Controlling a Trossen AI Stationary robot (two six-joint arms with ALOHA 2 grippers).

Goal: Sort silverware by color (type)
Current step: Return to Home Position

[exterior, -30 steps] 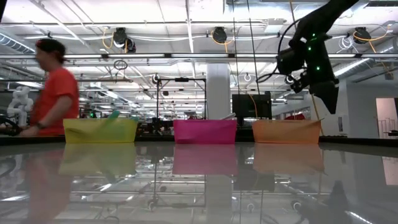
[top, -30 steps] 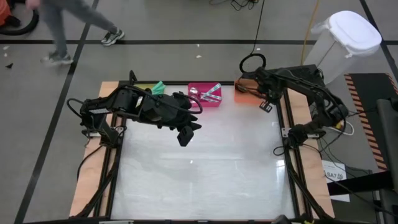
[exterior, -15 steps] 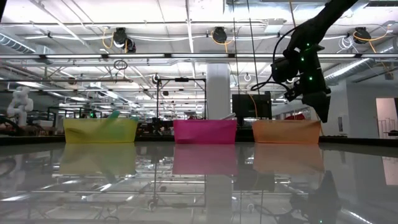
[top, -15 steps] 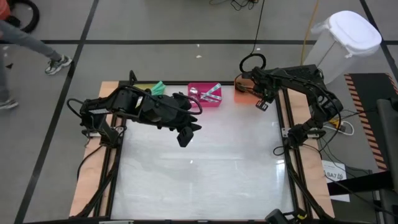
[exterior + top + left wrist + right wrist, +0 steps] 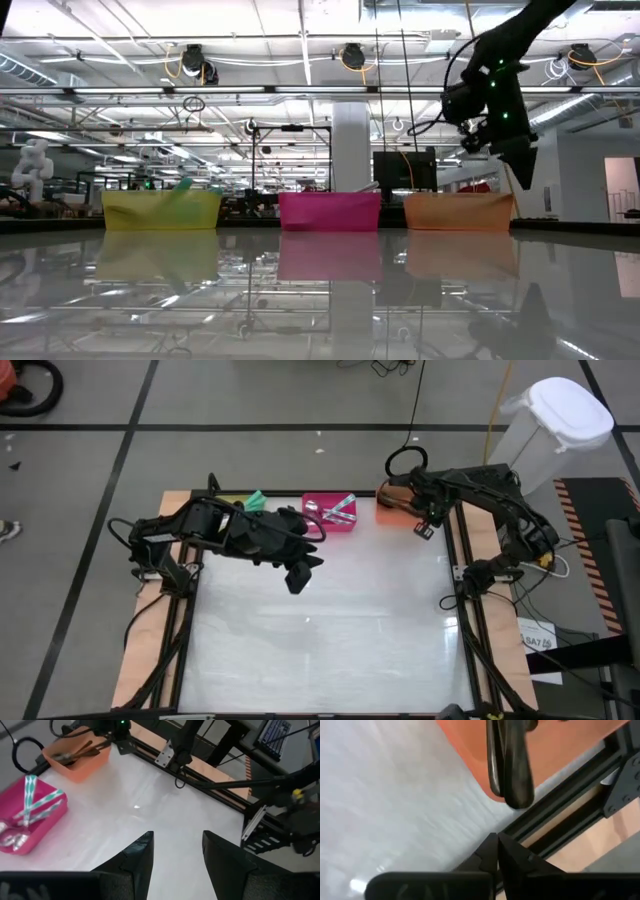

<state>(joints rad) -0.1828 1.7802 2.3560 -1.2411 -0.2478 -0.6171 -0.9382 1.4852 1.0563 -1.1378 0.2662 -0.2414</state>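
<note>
Gone since a second ago: the person walking past the table's far left corner; only a shoe shows at the floor's edge. The right arm has swayed slightly over its bin and back; the left arm has not shifted.

- Right gripper: above the table's far right corner, just beside the orange bin. Fingers together, nothing between them.
- Left gripper: hangs over the table's far left part, near the pink bin. Fingers apart, empty.
- Black spoons: lying in the orange bin; one dark handle shows close in the right wrist view.
- Shiny spoons: in the pink bin, handles crossed, bowls heaped at one end.
- Teal handle: sticks up from the yellow bin, which the left arm largely hides from above.
- Table: glossy; no spoon seen on it.

Handling, by judgement: spoons are light, stiff and smooth, so prone to slip or pivot in a pinch. Best hold is across the handle at mid-length, not on the rounded bowl. Sorting looks complete.
</note>
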